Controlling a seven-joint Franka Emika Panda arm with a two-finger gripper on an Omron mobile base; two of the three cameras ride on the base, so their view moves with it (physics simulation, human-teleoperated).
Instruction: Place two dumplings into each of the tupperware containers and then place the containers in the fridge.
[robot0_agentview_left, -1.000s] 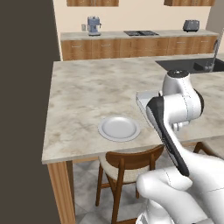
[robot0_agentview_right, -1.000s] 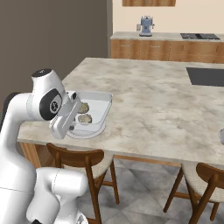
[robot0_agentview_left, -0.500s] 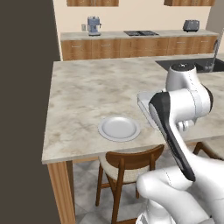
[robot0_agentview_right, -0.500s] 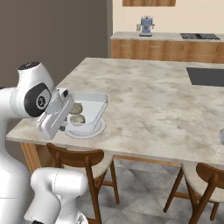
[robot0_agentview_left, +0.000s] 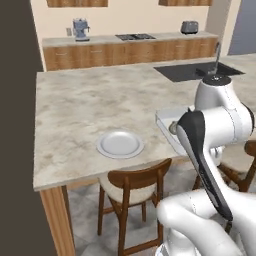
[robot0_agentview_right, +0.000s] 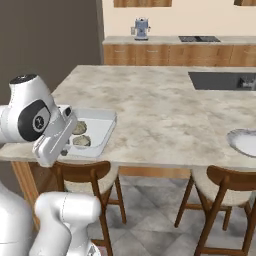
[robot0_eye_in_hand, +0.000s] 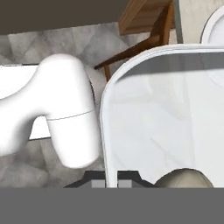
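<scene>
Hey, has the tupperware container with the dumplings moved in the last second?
Yes. The camera shifted too, but in the left base view the tupperware container now lies farther right of the plate, with a wider gap between them than before.

My gripper (robot0_eye_in_hand: 111, 178) is clamped on the rim of the tupperware container (robot0_eye_in_hand: 166, 109), fingers (robot0_eye_in_hand: 98, 179) pinched together. My arm is folded back tight, elbow raised, forearm angled down toward my base.

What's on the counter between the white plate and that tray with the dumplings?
Nothing: in the left base view only bare marble counter lies between the plate and the tray. The right base view shows two dumplings in that tray.
</scene>
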